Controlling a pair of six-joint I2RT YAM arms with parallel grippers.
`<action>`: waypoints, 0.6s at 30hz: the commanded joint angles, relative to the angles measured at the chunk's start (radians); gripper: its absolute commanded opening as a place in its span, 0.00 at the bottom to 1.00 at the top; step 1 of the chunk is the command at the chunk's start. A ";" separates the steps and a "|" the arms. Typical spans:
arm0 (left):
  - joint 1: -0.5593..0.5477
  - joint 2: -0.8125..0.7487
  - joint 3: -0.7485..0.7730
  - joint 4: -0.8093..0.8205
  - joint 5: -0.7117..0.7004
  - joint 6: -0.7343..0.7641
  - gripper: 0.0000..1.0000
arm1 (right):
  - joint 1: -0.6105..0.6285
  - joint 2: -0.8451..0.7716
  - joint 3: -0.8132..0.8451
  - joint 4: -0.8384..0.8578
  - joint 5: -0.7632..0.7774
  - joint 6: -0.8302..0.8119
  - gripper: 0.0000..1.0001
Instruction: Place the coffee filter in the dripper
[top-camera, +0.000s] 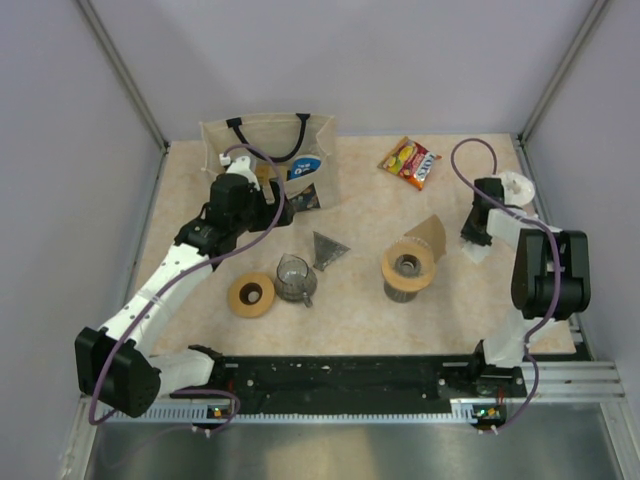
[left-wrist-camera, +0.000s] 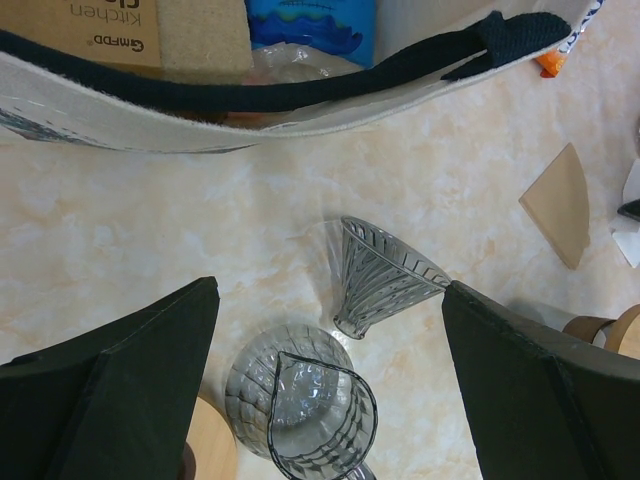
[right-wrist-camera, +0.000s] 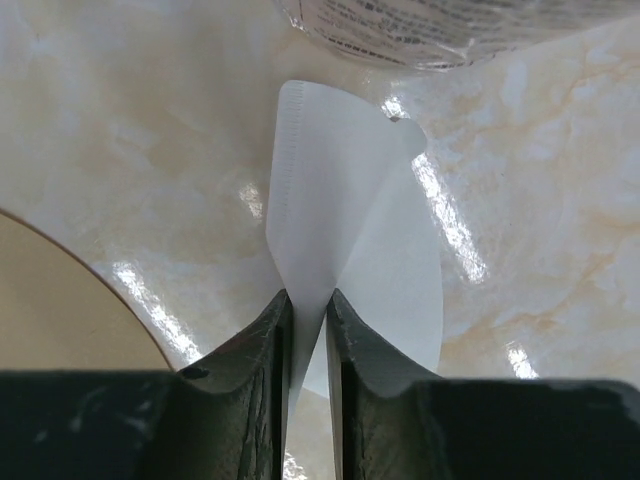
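Starting at the left, the left gripper (left-wrist-camera: 330, 288) hangs over the counter (top-camera: 360, 200) near the cloth bag (top-camera: 262, 140), with its jaws spread wide and holding nothing. Below it are a flat tan ring (top-camera: 250, 295) and a glass cup (top-camera: 293, 277). A see-through ribbed cone (left-wrist-camera: 385, 272) lies on its side just beside the cup.

More to the right stands the dripper (top-camera: 408, 264), with its dark hole facing up and no paper in it. A brown paper filter (top-camera: 431, 232) lies just behind it.

At the far right, the right gripper (right-wrist-camera: 308, 300) has its jaws pinching the folded edge of the white coffee filter (right-wrist-camera: 340, 190). The filter sticks out in front of them, close to the counter and apart from the dripper.

The step in hand seems to be carrying the filter to the dripper. To do it well, the right arm should probably lift first, so that the paper does not drag. Then it should come over the hole, turn the narrow end down, and let go only when the paper sits inside. The paper is thin, so it may catch on the rim.
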 joint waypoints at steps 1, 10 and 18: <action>0.007 -0.026 0.002 0.038 0.009 -0.005 0.99 | -0.003 -0.051 -0.053 -0.071 -0.041 0.003 0.16; 0.007 -0.023 0.007 0.072 0.112 -0.008 0.99 | -0.001 -0.360 -0.072 -0.060 -0.156 -0.025 0.09; 0.007 -0.025 0.014 0.093 0.178 -0.027 0.99 | -0.001 -0.681 -0.090 0.099 -0.444 -0.091 0.08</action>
